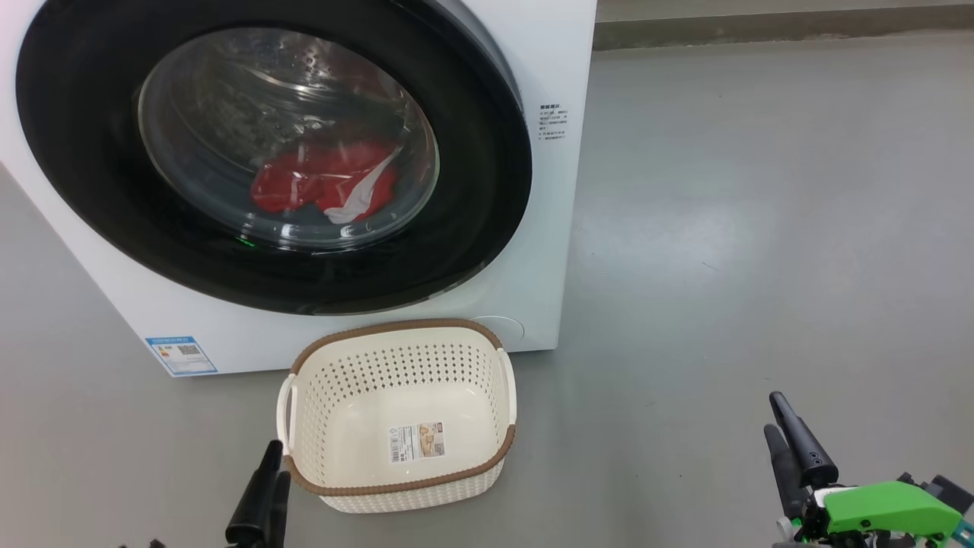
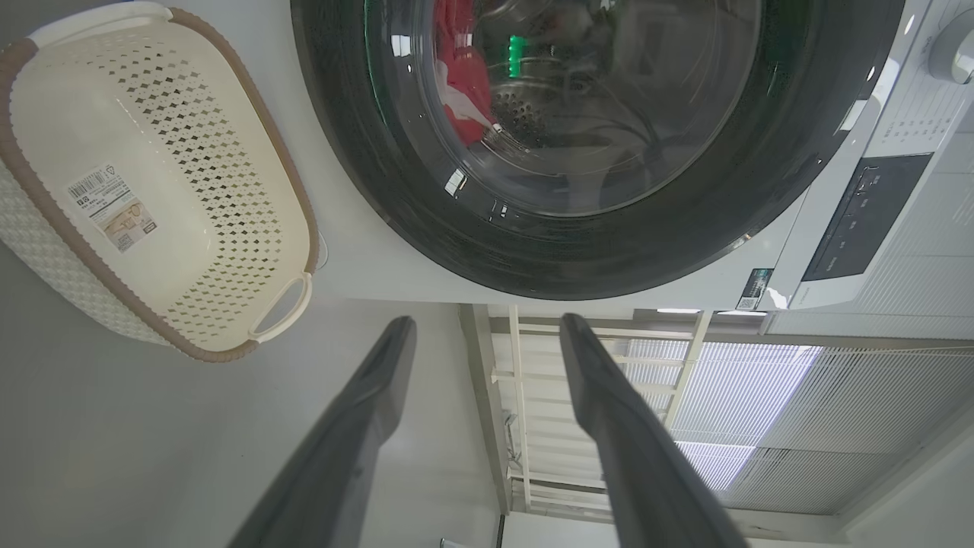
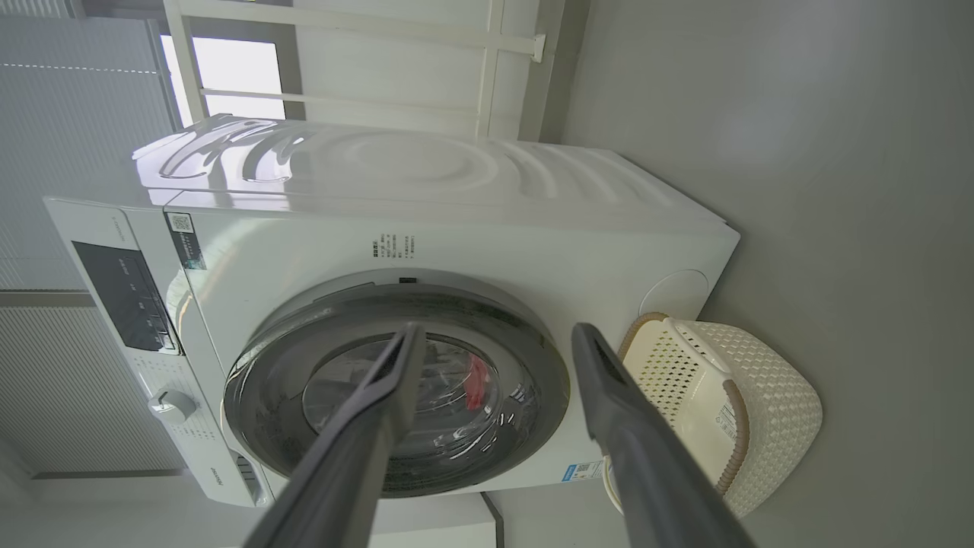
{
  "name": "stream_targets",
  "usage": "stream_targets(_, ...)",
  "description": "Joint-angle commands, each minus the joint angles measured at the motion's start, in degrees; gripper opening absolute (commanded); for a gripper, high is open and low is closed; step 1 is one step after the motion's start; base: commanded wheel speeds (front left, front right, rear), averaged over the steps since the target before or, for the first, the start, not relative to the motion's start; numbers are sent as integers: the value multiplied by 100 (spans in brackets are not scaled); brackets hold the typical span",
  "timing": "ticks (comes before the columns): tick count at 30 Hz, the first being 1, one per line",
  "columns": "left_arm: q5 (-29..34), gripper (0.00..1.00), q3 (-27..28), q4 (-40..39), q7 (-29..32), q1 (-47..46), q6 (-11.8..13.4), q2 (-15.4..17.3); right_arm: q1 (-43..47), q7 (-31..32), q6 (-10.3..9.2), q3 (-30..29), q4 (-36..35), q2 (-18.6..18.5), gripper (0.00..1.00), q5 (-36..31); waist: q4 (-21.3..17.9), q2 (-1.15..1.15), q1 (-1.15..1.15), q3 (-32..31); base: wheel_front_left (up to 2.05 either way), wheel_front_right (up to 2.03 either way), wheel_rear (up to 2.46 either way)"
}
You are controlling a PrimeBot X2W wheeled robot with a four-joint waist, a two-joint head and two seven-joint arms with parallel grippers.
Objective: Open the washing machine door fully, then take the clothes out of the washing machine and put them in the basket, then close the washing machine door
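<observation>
Head view: big white front-loading washing machine (image 1: pixel 549 228) seen, round glossy black-rimmed glass door (image 1: pixel 84 175) shut, soft red-and-white clothes (image 1: pixel 319 183) seen behind glass. Cream perforated plastic basket (image 1: pixel 396 358) set at door's 6 o'clock.
Left wrist view: left end effector (image 2: pixel 488 323) spread wide, nothing gripped.
Right wrist view: right end effector (image 3: pixel 496 331) likewise spread, nothing gripped; basket at 4 o'clock.

My head cam looks forward and down, close on the washing machine door (image 1: pixel 274 160) and the basket (image 1: pixel 396 365) on the floor (image 1: pixel 761 228). My left wrist cam sits low and near and is rolled sideways, facing the door front. My right wrist cam is further back, rolled the opposite way, with the whole washing machine (image 3: pixel 456 221) in frame. All three views share the door and basket.
</observation>
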Motion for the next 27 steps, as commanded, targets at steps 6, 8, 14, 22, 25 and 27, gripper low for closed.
stream_targets(6,326,100,-59,-100,-152,-358,-10,90,-391,-145,1,99,-95,-94,100,-410,1,0,-1,6,0,0,0)
stream_targets(8,461,100,-73,-108,-186,-385,-11,89,-416,-179,1,109,-85,-94,100,-526,1,0,-1,9,0,0,0)
stream_targets(14,891,100,-129,-119,-287,-451,-13,85,-490,-280,1,149,-75,-100,100,-877,1,0,-1,15,0,0,0)
stream_targets(22,1516,100,-140,-148,-423,-549,-14,88,-595,-414,1,222,-76,-112,100,-1396,2,0,-1,35,0,0,0)
stream_targets(25,1762,100,-156,-179,-474,-583,-9,91,-633,-465,1,234,-85,-117,100,-1631,2,0,-1,43,0,0,0)
stream_targets(27,1917,100,-176,-192,-508,-610,-9,93,-661,-499,1,238,-95,-120,100,-1796,2,0,-1,51,0,0,0)
